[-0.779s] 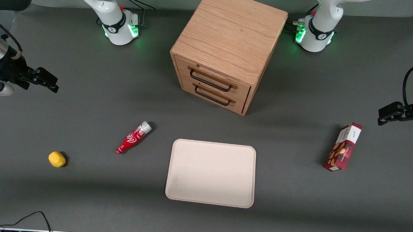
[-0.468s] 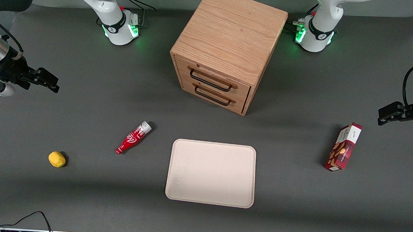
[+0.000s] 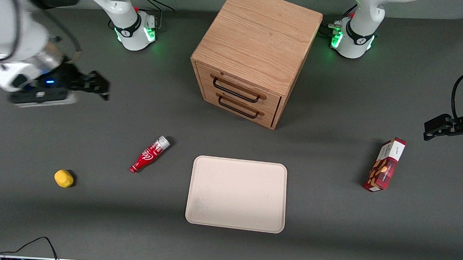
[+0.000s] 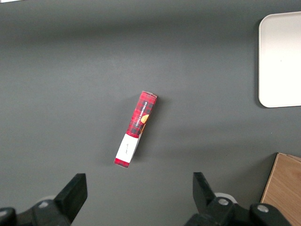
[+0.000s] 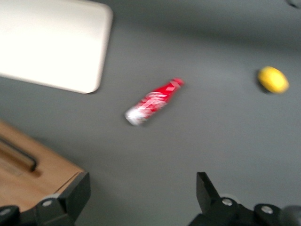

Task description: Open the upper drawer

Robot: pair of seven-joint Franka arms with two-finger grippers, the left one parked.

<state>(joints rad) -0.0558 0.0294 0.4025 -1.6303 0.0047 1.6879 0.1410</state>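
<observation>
The light-oak cabinet point(image 3: 256, 51) stands at the back middle of the table, with two drawers in its front. The upper drawer point(image 3: 238, 88) is closed flush and carries a thin black wire handle point(image 3: 234, 90). The matching lower drawer point(image 3: 239, 108) sits just beneath it. My gripper point(image 3: 97, 85) hovers above the table toward the working arm's end, well apart from the cabinet, open with nothing between its fingers. In the right wrist view the gripper point(image 5: 141, 195) shows wide apart over bare table, with a cabinet corner point(image 5: 28, 174) beside it.
A red bottle point(image 3: 149, 154) lies on the table, nearer the front camera than the gripper. A yellow lemon-like object point(image 3: 63, 178) sits nearer still. A beige tray point(image 3: 236, 194) lies in front of the cabinet. A red snack box point(image 3: 385, 164) lies toward the parked arm's end.
My gripper has swung toward the cabinet and slightly away from the front camera. The drawers, bottle, tray and box have not moved.
</observation>
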